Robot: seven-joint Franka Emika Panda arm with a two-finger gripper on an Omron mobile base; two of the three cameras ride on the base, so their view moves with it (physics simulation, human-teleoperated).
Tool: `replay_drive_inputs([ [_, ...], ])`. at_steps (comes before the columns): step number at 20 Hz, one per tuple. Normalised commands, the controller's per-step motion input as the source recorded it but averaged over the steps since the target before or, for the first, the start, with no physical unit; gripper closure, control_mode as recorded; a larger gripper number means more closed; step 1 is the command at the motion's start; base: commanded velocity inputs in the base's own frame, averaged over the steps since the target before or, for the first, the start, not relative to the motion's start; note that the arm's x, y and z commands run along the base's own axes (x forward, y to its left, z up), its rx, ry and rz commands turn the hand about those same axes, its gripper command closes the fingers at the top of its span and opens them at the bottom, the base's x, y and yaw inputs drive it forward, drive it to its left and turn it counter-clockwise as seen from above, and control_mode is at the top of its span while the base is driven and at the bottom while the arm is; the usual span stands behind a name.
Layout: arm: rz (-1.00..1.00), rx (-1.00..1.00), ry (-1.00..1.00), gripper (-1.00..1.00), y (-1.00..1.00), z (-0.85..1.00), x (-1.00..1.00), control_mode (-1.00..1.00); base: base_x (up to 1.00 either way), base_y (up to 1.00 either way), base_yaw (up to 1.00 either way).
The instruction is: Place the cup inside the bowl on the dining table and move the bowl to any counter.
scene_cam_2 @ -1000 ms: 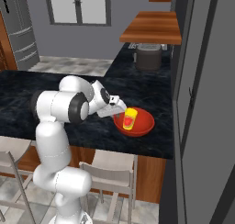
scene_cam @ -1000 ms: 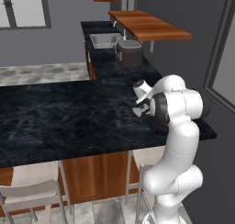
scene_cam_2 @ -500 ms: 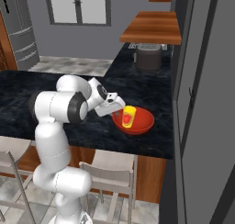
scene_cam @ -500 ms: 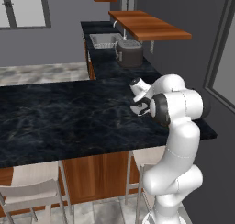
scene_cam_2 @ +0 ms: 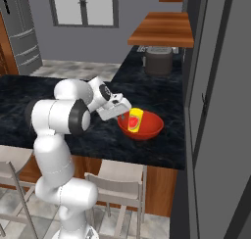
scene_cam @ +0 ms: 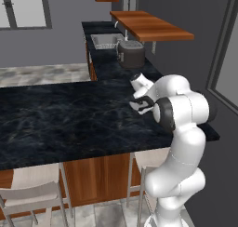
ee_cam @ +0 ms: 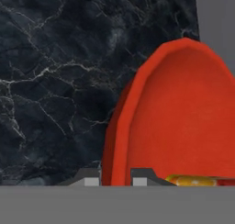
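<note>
Right base view: the white arm's jaws stand at the near rim of the shallow, wide red bowl [scene_cam_2: 140, 125], which is held just above the long black marble-veined bench [scene_cam_2: 162, 106] near its right-hand end. The gripper [scene_cam_2: 119, 109] is level with the rim, its white hand tilted toward the bowl. The small yellow cup with a red mark on its side [scene_cam_2: 135, 120] stands upright inside the bowl, toward the side nearest the hand.

Hand view: the two dark finger tips [ee_cam: 142, 176] straddle the bowl's red wall, one outside over the veined bench top, one inside; the jaws are narrowed to a small gap with the rim between them, clamped on it. A sliver of the yellow cup [ee_cam: 193, 180] lies just beside the inner finger.

Left base view: the hand reaches over the bench beside the arm's white shoulder. Beyond, a dark grey round cooker pot [scene_cam: 131, 54] sits on the black stone-topped counter [scene_cam: 107, 68] under a reddish wooden shelf [scene_cam: 151, 26].
</note>
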Motion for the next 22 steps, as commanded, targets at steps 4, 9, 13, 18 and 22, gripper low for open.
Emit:
replay_drive_inputs([
  [4,0.0,-0.01,0.0,1.0,0.27,0.21,-0.22,-1.0,0.0,0.0,0.0],
  [9,0.0,-0.03,0.0,1.0,0.3,0.13,-0.25,-1.0,0.0,0.0,0.0],
  [13,0.0,-0.03,0.0,1.0,0.37,0.17,-0.35,-1.0,0.0,0.0,0.0],
  [18,0.0,-0.04,0.0,1.0,0.39,0.21,-0.4,-1.0,0.0,0.0,0.0],
  [22,0.0,-0.04,0.0,1.0,0.35,0.29,-0.42,-1.0,0.0,0.0,0.0],
])
